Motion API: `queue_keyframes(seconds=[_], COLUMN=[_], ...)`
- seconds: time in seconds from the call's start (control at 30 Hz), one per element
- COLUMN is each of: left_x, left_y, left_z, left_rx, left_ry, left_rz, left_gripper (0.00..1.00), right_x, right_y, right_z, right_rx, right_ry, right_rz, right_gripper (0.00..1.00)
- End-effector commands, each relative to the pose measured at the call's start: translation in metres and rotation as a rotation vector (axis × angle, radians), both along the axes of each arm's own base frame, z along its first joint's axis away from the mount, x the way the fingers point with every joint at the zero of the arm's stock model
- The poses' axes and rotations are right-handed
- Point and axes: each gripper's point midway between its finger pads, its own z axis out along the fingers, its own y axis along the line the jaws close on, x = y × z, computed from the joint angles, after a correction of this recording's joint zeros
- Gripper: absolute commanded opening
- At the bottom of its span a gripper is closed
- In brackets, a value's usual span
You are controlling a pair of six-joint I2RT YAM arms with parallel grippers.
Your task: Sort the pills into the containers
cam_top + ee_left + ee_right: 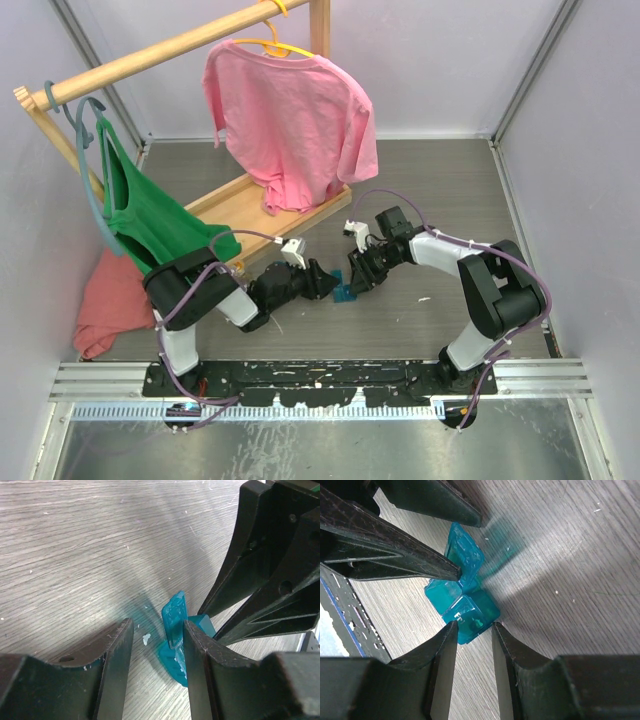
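Right tool (472,626) tight around translucent teal container (474,611), lid (466,555) upright.

Overhead, the teal container (343,294) is appearing too small to tell its compartments. At the left wrist, a finger (200,660) of the left gripper (156,625) is hiding its lower right side.

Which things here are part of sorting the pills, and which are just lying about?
Part of the job:
teal pill container, one lid up
right gripper, closed on it
left gripper, open at the lid

Just lying about:
pink shirt
green top
wooden rack
red cloth
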Motion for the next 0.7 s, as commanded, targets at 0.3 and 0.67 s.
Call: queue_keyframes(seconds=[0.3,0.67], left_x=[0.012,0.007], left_y=[0.005,0.006], left_z=[0.002,-0.007], left_rx=[0.111,0.180], left_ry=[0.108,0.224], left_rz=[0.077,0.085], left_gripper=[0.45,0.36], right_x=[0.008,0.009], right_y=[0.004,0.004], right_z=[0.005,0.005], right_rx=[-0.001,-0.004], right_ry=[-0.028,-0.035], right_rz=[0.018,0.018], right_gripper=[0.39,0.39])
